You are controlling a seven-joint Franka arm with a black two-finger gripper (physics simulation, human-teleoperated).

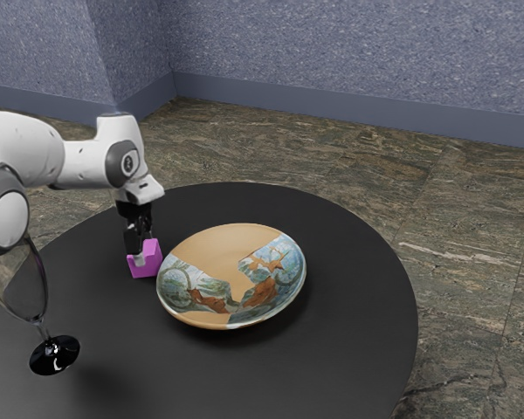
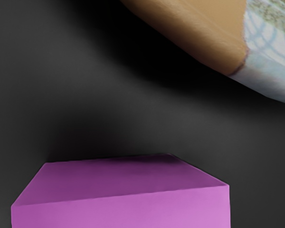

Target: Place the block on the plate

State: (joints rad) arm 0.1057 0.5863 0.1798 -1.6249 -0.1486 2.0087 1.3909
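Note:
My gripper [image 1: 140, 243] is low over the left part of the round black table in the exterior view, with its lower end overlapping the pink-purple block [image 1: 147, 264]. How firmly it has the block cannot be seen. The wide, shallow plate [image 1: 218, 249], tan with blue-green and rust painted patches, lies right beside the block, towards the exterior view's right. Close under my hand, the wrist view has the block [image 2: 128, 209] large at its lower edge, a bright face and a darker side showing. Part of the plate [image 2: 204, 31] appears across a dark gap from it.
A clear stemmed glass with a dark base [image 1: 55, 355] stands on the table [image 1: 332, 367] near the exterior view's lower left, below the arm. The plate's raised rim is close to the block and my gripper. Patterned floor surrounds the round table.

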